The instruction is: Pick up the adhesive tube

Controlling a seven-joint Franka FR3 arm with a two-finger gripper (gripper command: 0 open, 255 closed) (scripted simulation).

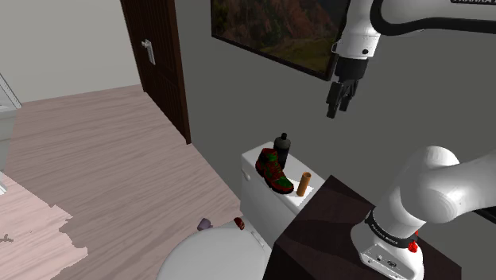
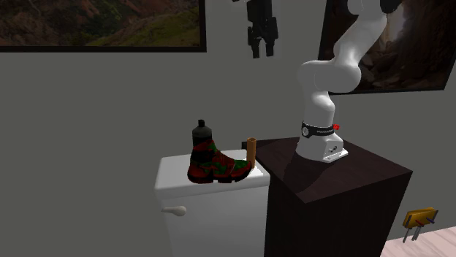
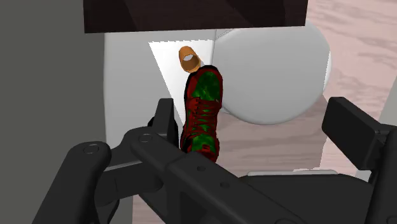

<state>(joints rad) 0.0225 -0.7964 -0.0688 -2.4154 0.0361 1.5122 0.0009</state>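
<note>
One step, the approach: released black claw (image 1: 335, 111) hangs high above the black nozzle-capped adhesive tube (image 1: 281, 149); next, descend onto it, clearing the red-green boot (image 1: 274, 173)

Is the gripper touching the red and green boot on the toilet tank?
No, in the shoulder view the gripper hangs well above the boot, with a clear gap between them.

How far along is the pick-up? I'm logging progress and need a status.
Done: nothing yet. The black tube stands untouched on the toilet tank, behind the boot. In hand: the gripper hangs open and empty, high above the tank. Left: come down to the tube, close on it and lift it.
</note>
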